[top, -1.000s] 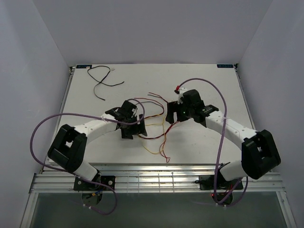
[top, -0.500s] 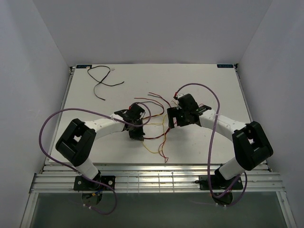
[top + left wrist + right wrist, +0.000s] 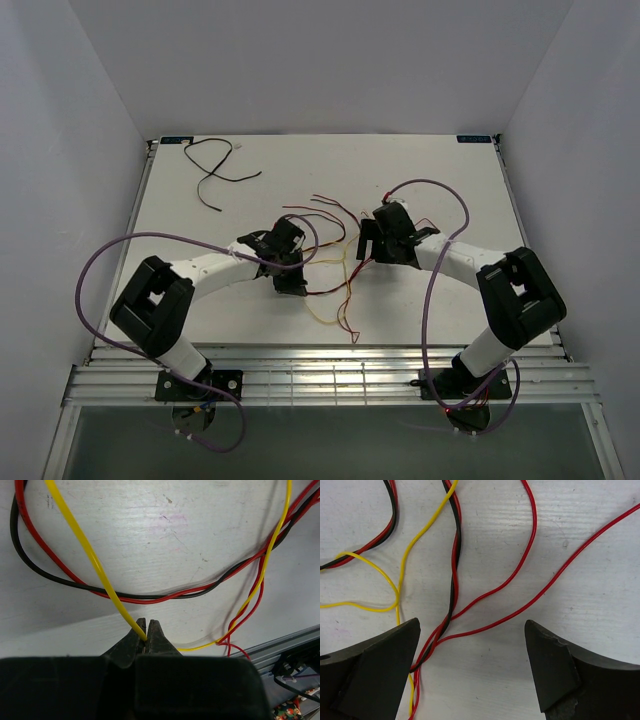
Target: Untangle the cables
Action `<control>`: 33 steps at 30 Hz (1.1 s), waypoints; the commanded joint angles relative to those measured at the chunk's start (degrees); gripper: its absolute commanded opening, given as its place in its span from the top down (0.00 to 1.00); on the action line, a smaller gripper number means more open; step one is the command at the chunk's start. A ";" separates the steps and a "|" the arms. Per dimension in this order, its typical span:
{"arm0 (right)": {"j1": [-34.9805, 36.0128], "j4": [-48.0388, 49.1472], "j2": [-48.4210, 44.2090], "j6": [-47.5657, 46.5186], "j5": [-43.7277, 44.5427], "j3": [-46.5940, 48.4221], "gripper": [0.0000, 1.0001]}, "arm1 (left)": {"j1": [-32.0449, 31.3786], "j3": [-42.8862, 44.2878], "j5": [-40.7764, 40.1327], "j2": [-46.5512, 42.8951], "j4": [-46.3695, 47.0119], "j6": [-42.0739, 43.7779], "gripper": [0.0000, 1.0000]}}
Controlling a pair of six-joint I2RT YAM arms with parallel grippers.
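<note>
The cables [image 3: 335, 272] lie tangled on the white table between my two grippers: red, yellow and black strands. My left gripper [image 3: 292, 287] [image 3: 147, 630] is shut on the yellow cable [image 3: 90, 555], which runs up and left from its tips. A red and black pair [image 3: 150, 599] curves across just beyond it. My right gripper [image 3: 364, 246] [image 3: 472, 630] hangs open low over the tangle. Two red strands [image 3: 520, 612] pass between its fingers, and a twisted black and red pair [image 3: 455, 555] and a yellow loop [image 3: 415, 535] run by its left finger.
A separate black cable [image 3: 215, 172] lies alone at the table's back left. The metal rail [image 3: 330, 375] of the table's near edge runs just below the tangle. Thick purple cables [image 3: 440, 290] loop along both arms.
My left gripper has moved right to the tangle and shut on the yellow cable. The right gripper has shifted down over the strands, still open.
</note>
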 commanded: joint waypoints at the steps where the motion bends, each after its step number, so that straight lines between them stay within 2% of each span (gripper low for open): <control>1: -0.06 5.56 -0.79 6.74 0.30 -1.52 0.10 | -0.70 -1.29 1.85 -4.14 1.43 -0.10 1.00; 8: -0.50 5.82 0.71 10.78 4.26 -4.76 0.00 | -1.23 -2.61 0.71 -5.81 2.93 -1.25 1.00; 9: -0.58 6.09 0.71 11.39 4.70 -5.12 0.02 | -1.23 -2.70 0.54 -5.81 3.02 -1.42 1.00; 10: -0.58 6.96 0.71 12.01 5.14 -5.64 0.09 | -1.23 -2.70 0.45 -5.81 3.11 -1.51 1.00; 12: -0.85 7.32 1.59 12.54 6.20 -6.09 0.14 | -1.49 -2.79 0.45 -5.90 3.11 -1.60 1.00; 15: -1.46 7.41 3.35 13.24 6.73 -5.39 0.26 | -1.67 -3.05 0.36 -6.08 3.11 -1.34 1.00; 16: -1.55 7.32 3.78 13.42 7.16 -5.30 0.35 | -1.67 -3.05 0.36 -6.16 3.11 -1.25 1.00; 18: -1.64 7.32 3.88 13.51 7.78 -5.47 0.46 | -1.75 -3.05 0.36 -6.43 3.11 -1.07 1.00; 19: -1.64 7.32 3.79 13.68 8.13 -5.56 0.62 | -1.84 -3.05 0.27 -6.60 3.11 -1.07 1.00; 20: -1.81 7.41 3.70 13.34 8.22 -5.65 0.70 | -1.84 -3.14 0.18 -6.78 3.19 -1.07 1.00; 21: -1.90 7.93 3.61 12.90 8.31 -5.91 0.86 | -1.93 -3.14 0.10 -7.13 3.28 -1.07 1.00; 22: -1.90 8.02 3.53 12.63 8.75 -5.91 0.92 | -1.93 -3.14 -0.08 -7.22 3.20 -0.90 1.00; 27: -2.78 7.85 0.81 10.18 11.82 -5.91 0.92 | -1.93 -1.12 -3.14 -7.66 0.39 -0.11 1.00; 30: -3.39 7.85 -5.07 7.55 15.77 -6.18 0.92 | -1.93 2.20 -5.78 -8.62 -1.55 0.59 1.00; 33: -6.46 7.85 -11.75 4.21 17.63 -5.65 0.92 | -1.84 8.69 -14.98 -9.94 -6.10 1.48 1.00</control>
